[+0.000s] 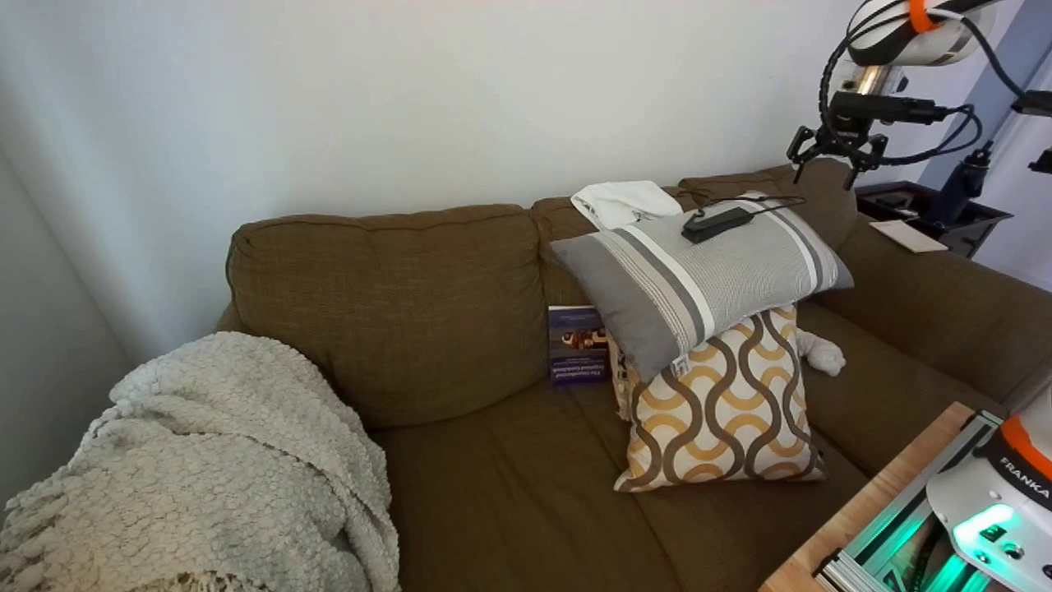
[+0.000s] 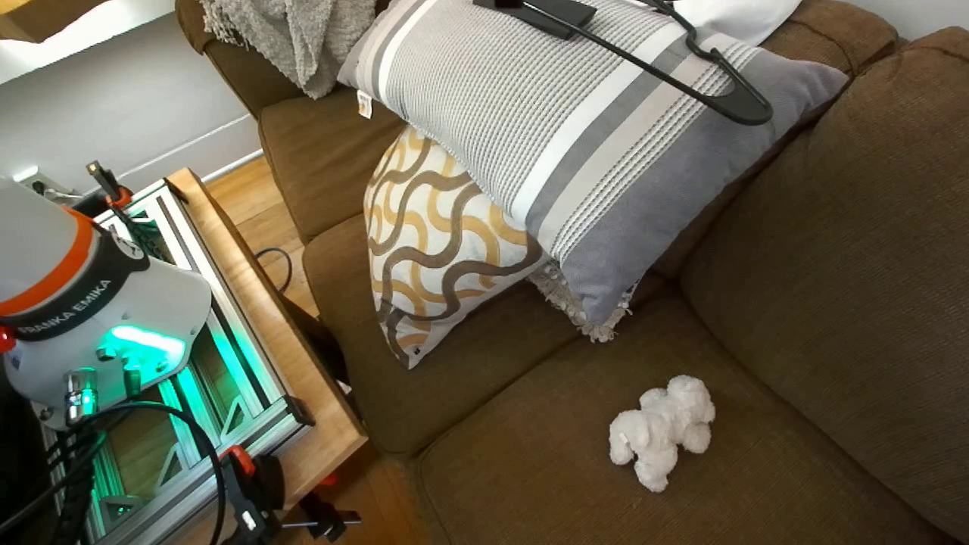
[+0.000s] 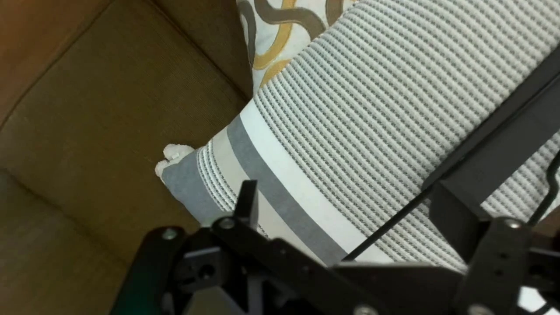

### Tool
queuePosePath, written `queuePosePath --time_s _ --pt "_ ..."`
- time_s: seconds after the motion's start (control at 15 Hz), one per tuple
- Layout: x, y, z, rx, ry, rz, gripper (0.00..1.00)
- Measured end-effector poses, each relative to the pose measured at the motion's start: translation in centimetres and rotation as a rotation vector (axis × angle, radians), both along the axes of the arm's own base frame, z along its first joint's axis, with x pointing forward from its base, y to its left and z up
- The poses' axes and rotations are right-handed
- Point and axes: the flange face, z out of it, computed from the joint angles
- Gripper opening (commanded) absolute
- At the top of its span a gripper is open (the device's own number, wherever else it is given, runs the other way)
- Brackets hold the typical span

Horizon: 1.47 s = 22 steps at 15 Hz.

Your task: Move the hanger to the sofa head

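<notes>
Brown sofa (image 1: 493, 501) with a thin black hanger (image 2: 630, 57) lying on a striped pillow (image 1: 744, 271).
Close by, the robot's white base (image 2: 163, 299) sits on a wooden table (image 2: 329, 431). In an exterior view, its arm (image 1: 937, 49) is up high at the right, and the gripper (image 1: 823, 181) hangs in the air, fingers pointing down. They are spread wide, with a gap between them. In the wrist view, the striped pillow is under them. The hanger is on top of that pillow. Its long way goes along the pillow and crosses the stripes at one end. In an exterior view, its round end points to the pillow's plain grey end. Its hook is hard to make out. Behind the pillow is the sofa head (image 1: 386, 226), and past that a pale wall (image 1: 394, 99).
</notes>
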Motion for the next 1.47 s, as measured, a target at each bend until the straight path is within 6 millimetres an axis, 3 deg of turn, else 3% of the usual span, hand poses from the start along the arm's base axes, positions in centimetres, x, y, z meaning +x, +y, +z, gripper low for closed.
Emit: queuePosePath --time_s 0.27,0.47,0.8,1.47 --pt "3.2 -1.6 -4.1 -0.002 0.064 -0.196 1.0" --pt "5.3 -2.3 -5.8 0.01 0.096 -0.34 1.0" --pt "7.5 -2.9 -5.7 0.063 0.123 -0.578 1.0" --pt "9.0 -2.0 -5.9 0.042 0.009 -0.628 1.0"
